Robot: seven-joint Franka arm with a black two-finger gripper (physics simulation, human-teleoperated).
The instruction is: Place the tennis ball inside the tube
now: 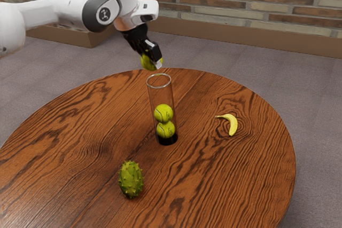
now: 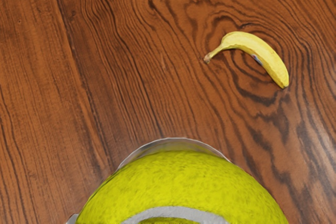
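Tennis ball held above the clear tube.
The gripper [image 1: 153,61] is clamped on the tennis ball [image 1: 148,62], up off the table [image 1: 85,126] and close over the open rim of the tube [image 1: 161,96]. The tube stands upright, in from the table's far edge, two more balls [image 1: 163,114] stacked inside. The banana [image 1: 232,125] lies toward the edge on the exterior view's right; the spiky green fruit [image 1: 131,179] sits nearer the close edge.
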